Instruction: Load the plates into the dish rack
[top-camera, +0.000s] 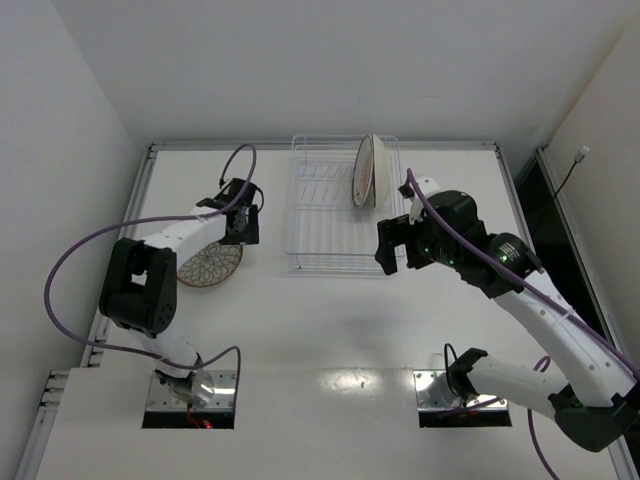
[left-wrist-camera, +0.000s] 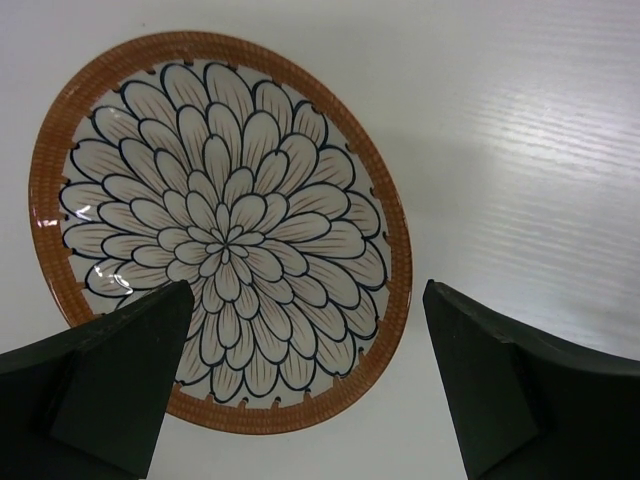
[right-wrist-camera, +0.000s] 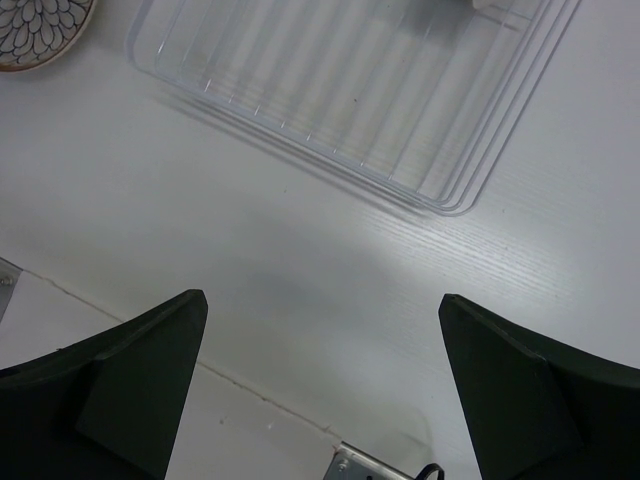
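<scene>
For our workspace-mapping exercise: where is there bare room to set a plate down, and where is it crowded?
Free: the table stretch between the dish rack and the arm bases; also rack slots left of the upright plate. Crowded: around the flat plate under the left gripper, and the rack's near right corner by the right gripper.

Bright and evenly lit from above, with a pale sheen on the white table (top-camera: 350, 382) well behind the right gripper (top-camera: 392, 245) and only faint, soft-edged shadows. Sharp on the plate (left-wrist-camera: 225, 235) just ahead of the left gripper (left-wrist-camera: 307, 287), a small glint on its glazed rim, near fingers (left-wrist-camera: 110, 390) dark and featureless. Dim smudge of shadow just ahead of the right gripper, thin glints along the clear dish rack (right-wrist-camera: 400, 110) beyond.
</scene>
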